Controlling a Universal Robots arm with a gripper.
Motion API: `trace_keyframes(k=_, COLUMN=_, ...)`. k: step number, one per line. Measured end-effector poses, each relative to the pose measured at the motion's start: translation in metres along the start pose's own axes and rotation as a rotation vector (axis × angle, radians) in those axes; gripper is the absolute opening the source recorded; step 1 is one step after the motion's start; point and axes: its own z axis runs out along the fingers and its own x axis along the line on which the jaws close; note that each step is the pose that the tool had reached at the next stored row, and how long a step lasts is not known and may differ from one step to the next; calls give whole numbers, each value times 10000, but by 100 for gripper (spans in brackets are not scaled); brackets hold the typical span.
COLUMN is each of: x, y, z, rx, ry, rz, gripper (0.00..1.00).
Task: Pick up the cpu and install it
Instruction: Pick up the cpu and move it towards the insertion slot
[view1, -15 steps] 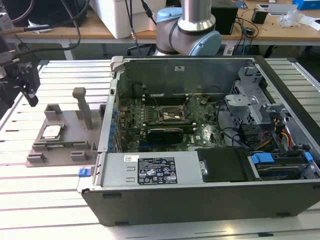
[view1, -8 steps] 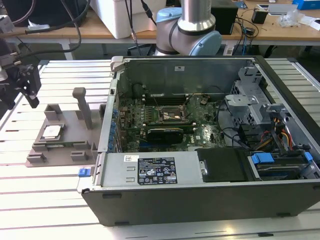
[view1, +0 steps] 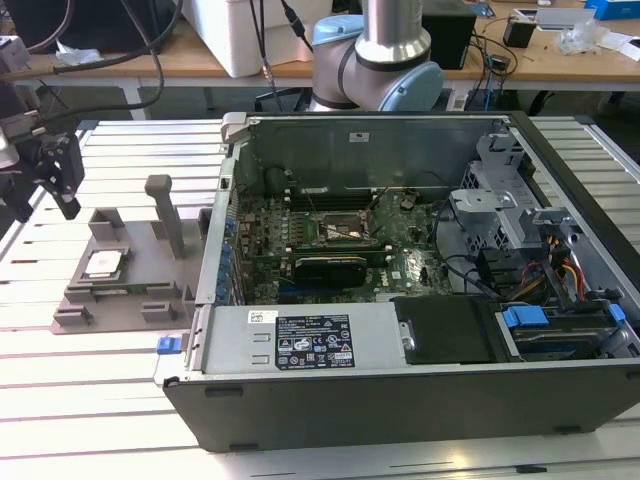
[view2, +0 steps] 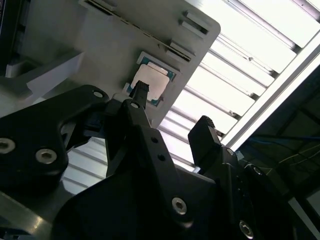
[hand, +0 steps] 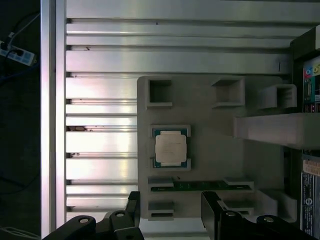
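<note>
On the slatted metal surface (view1: 90, 400) the open computer case (view1: 420, 400) takes up the exterior view's centre and right. The grey holder tray (view1: 110, 228) lies just beside it at middle left, and the cpu (view1: 104, 264) sits flat in a tray recess, with the jaws hanging above, apart and empty. We judge the main risk to be a skewed or off-centre grip, which could tip the chip in its recess or let it slip. The socket (view1: 345, 232) is hard to make out among cables, the chip's corner mark is too small to tell, and the black fingers (view2: 142, 130) hide part of the tray in the second wrist view.
</note>
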Motion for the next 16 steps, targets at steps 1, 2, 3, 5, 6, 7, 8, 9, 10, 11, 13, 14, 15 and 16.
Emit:
trace_keyframes(k=1, x=-2, y=0, z=11, rx=1, ry=1, rz=0, gripper=60)
trace_keyframes(k=2, x=-5, y=0, z=23, rx=2, ry=0, rz=0, gripper=60)
trace_keyframes(k=3, x=-8, y=1, z=37, rx=2, ry=0, rz=0, gripper=60)
trace_keyframes(k=5, x=-16, y=2, z=61, rx=5, ry=1, rz=0, gripper=60)
trace_keyframes(k=6, x=-23, y=3, z=82, rx=9, ry=0, rz=0, gripper=60)
trace_keyframes(k=7, x=-34, y=9, z=107, rx=40, ry=1, rz=-2, gripper=60)
trace_keyframes(k=8, x=-46, y=26, z=129, rx=106, ry=1, rz=-32, gripper=60)
trace_keyframes(k=9, x=-49, y=40, z=141, rx=148, ry=0, rz=-52, gripper=60)
trace_keyframes(k=10, x=-53, y=67, z=165, rx=207, ry=1, rz=-83, gripper=60)
trace_keyframes(k=11, x=-53, y=90, z=198, rx=213, ry=-1, rz=-131, gripper=60)
trace_keyframes(k=13, x=-53, y=124, z=261, rx=210, ry=-3, rz=-267, gripper=60)
trace_keyframes(k=14, x=-53, y=139, z=297, rx=209, ry=-3, rz=-295, gripper=60)
trace_keyframes(k=15, x=-54, y=145, z=319, rx=210, ry=-2, rz=-305, gripper=60)
trace_keyframes(k=16, x=-55, y=151, z=342, rx=210, ry=-2, rz=-314, gripper=60)
